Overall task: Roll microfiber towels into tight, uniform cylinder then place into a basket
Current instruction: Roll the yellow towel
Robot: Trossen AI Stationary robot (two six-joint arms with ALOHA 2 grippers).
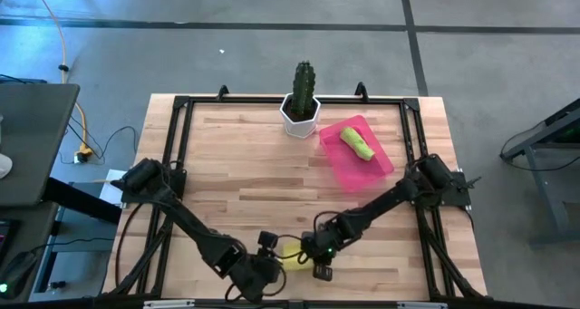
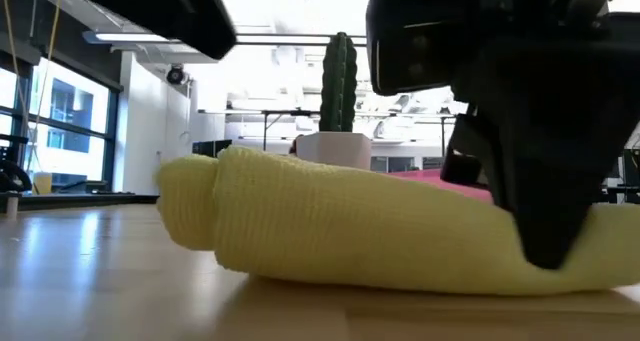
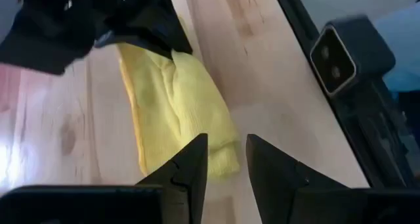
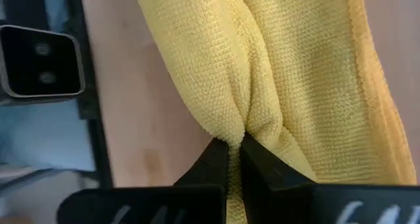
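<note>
From my station I see both arms reaching in to the near edge of the wooden table [image 1: 254, 178], meeting over the yellow microfiber towel [image 1: 294, 254], which lies loosely rolled on the bare wood close to that edge, between the two grippers. My right gripper [image 4: 234, 159] has its fingers pinched together on a fold of the yellow cloth; in its wrist view the fabric bunches into a crease right where the two dark tips meet, so I read it as clamped on the towel. In the low view the same towel [image 2: 330, 226] shows as a long, soft, uneven roll lying flat on the table, with the right arm's dark fingers pressing down onto its right-hand end. My left gripper [image 3: 226, 161] sits just beside the towel's other end with its fingers partly apart, a clear gap between the tips, and nothing held in it; the yellow roll [image 3: 174, 109] lies just past them. The lime green towel [image 1: 358, 145] is already rolled and rests inside the pink tray [image 1: 343, 168], which stands at the far right of the table, well apart from the grippers. Just beside the tray, to its left at the table's far edge, is the white hexagonal pot [image 1: 300, 117] with the cactus [image 1: 304, 81].
</note>
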